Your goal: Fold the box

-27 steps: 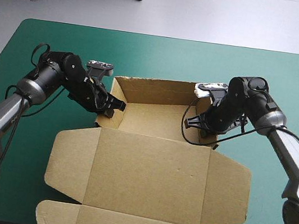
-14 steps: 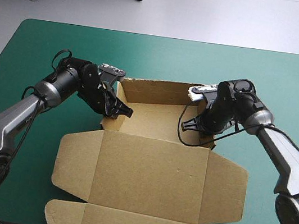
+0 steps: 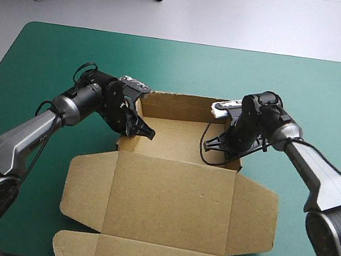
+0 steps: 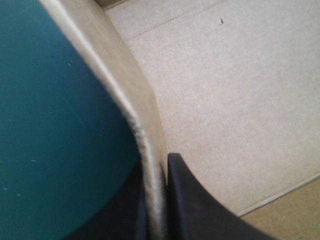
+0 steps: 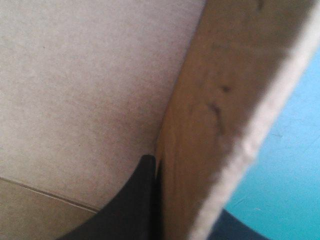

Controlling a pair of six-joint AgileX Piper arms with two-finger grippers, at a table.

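Side walls (image 4: pixel 142 115) of the box (image 3: pixel 177 129) stand raised on the teal-green surface (image 3: pixel 52 57), lid (image 3: pixel 172 200) flat toward the robot; left jaws and right jaws each clamp one wall, probably to hold it upright for tucking.

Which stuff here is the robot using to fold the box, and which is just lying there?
For the job: brown box; left gripper, shut on one side wall; right gripper, shut on the other.
Just there: teal-green table cover.

Brown box (image 3: pixel 172 193) mid-table, far walls raised, lid flat toward the near edge
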